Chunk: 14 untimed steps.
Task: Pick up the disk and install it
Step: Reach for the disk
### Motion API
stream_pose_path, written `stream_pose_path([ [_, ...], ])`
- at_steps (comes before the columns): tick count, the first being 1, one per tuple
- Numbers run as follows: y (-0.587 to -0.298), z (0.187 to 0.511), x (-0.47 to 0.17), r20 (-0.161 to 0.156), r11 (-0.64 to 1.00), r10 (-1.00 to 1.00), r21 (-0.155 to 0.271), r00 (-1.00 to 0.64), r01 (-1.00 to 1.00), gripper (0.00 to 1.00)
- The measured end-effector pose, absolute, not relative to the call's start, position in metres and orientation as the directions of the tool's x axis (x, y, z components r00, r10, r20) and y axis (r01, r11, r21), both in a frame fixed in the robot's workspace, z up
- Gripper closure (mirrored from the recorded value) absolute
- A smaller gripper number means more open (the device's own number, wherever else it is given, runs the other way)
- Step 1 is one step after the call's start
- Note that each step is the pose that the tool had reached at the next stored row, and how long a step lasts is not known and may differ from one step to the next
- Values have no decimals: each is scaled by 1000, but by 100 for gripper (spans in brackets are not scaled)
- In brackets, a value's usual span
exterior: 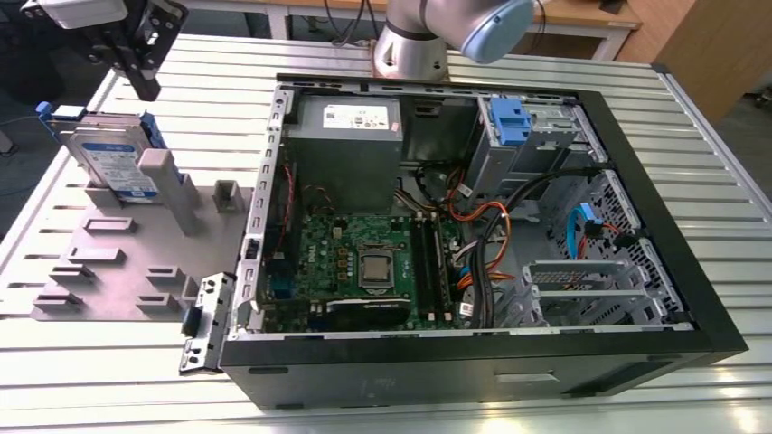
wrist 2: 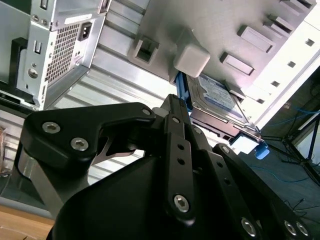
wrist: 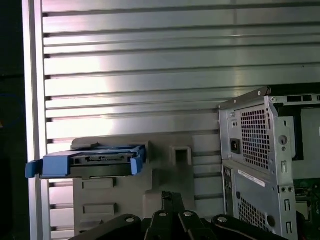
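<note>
While its fingers are sitting pressed together with nothing between them, the end effector (exterior: pixel 144 89) is hovering just above the disk (exterior: pixel 108 158) and apart from it, near the worktop's far corner on the exterior view's left. In both wrist views the black fingers are pointing down toward the disk (wrist: pixel 95 162), which is standing on edge in a grey holder plate (exterior: pixel 121 262), leaning against an upright post (exterior: pixel 163 176), its white-and-blue label facing out and its blue rails (wrist: pixel 55 164) running along its edges. I am judging the disk to be stiff and fairly dense for its size, with smooth metal faces that could be slipping in a loose pinch, and fragile against knocks. The best hold is probably across the two flat faces near the free upper edge, clear of the post and the plastic rails, which look likely to flex. Beyond the holder, on the ribbed metal worktop (exterior: pixel 121 380), an open computer case (exterior: pixel 711 298) is lying on its side, showing a green circuit board (exterior: pixel 362 262), a grey power box (exterior: pixel 350 122) and a bay with a blue tab (exterior: pixel 507 117).
</note>
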<state>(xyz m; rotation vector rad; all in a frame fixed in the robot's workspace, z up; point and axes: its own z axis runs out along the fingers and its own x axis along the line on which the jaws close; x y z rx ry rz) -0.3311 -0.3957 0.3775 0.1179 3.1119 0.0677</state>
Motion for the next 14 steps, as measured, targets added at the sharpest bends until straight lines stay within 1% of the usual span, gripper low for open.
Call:
stream_pose_path([
  [14, -394, 367, -357, -25, 996, 76, 44, -997, 75, 89],
])
